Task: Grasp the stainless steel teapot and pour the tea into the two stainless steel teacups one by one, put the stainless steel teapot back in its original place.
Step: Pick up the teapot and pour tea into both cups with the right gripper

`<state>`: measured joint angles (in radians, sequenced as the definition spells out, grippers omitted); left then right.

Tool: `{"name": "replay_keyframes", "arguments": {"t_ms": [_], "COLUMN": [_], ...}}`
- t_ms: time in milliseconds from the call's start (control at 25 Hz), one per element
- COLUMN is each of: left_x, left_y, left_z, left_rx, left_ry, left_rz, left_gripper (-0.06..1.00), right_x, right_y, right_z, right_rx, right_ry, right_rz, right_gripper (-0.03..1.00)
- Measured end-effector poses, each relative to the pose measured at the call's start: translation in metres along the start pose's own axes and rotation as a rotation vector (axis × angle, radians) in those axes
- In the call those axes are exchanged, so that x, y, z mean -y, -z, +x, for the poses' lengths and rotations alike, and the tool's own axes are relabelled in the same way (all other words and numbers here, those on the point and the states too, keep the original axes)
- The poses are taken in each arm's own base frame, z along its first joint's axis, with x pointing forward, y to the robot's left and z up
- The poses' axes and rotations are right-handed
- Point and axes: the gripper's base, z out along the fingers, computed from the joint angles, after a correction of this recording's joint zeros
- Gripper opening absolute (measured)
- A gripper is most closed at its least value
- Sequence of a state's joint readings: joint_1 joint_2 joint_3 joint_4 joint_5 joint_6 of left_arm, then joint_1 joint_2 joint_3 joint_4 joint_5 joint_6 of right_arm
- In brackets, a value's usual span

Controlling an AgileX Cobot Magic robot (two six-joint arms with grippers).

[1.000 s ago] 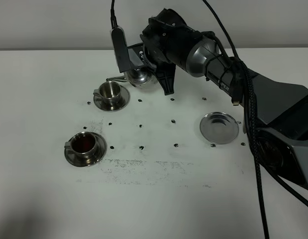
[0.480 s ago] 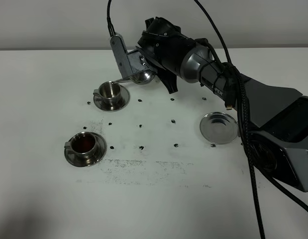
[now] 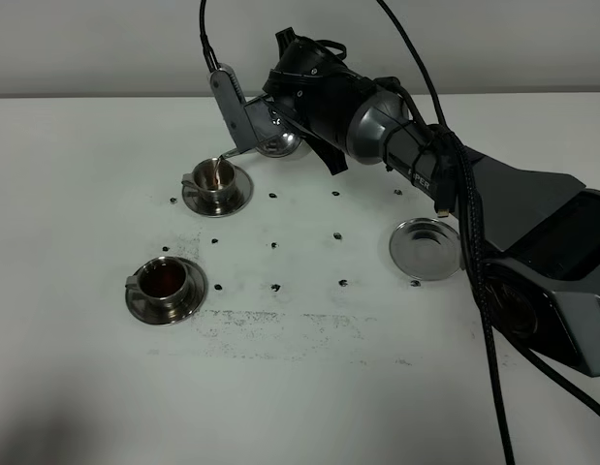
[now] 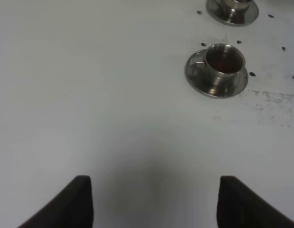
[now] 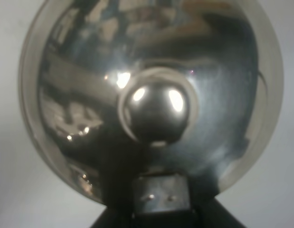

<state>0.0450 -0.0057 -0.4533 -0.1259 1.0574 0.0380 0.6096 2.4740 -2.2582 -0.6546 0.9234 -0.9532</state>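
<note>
We log the teapot [image 3: 277, 142] aloft in the right gripper [image 3: 301, 134], clamped at its handle side. It is tipped, spout aimed left and down over the far cup [image 3: 217, 177]. The near cup [image 3: 166, 281] holds dark tea. The disc [image 3: 427, 249] lies well right. The left gripper [image 4: 156, 204] gapes wide, holding nothing. White table [image 3: 309, 387], dark specks [image 3: 275, 287], pale wall [image 3: 106, 48].

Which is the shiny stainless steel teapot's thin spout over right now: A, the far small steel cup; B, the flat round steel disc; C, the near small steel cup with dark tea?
A: the tilted stainless steel teapot has its spout over the far small steel cup, not the tea-filled near cup.
</note>
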Motion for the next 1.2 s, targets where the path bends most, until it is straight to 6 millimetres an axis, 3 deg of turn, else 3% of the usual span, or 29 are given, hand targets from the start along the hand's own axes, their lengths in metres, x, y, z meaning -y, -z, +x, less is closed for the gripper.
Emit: {"name": "replay_keyframes", "arguments": {"t_ms": [1200], "left_x": [0.000], "left_y": [0.000], "left_z": [0.000], "left_rx": [0.000], "left_ry": [0.000], "left_rz": [0.000], "left_gripper": [0.54], "right_x": [-0.005], "right_y": [-0.007], "right_z": [-0.012], "right_rx": [-0.048], "right_ry": [0.096], "right_rz": [0.039], "right_gripper": [0.18]}}
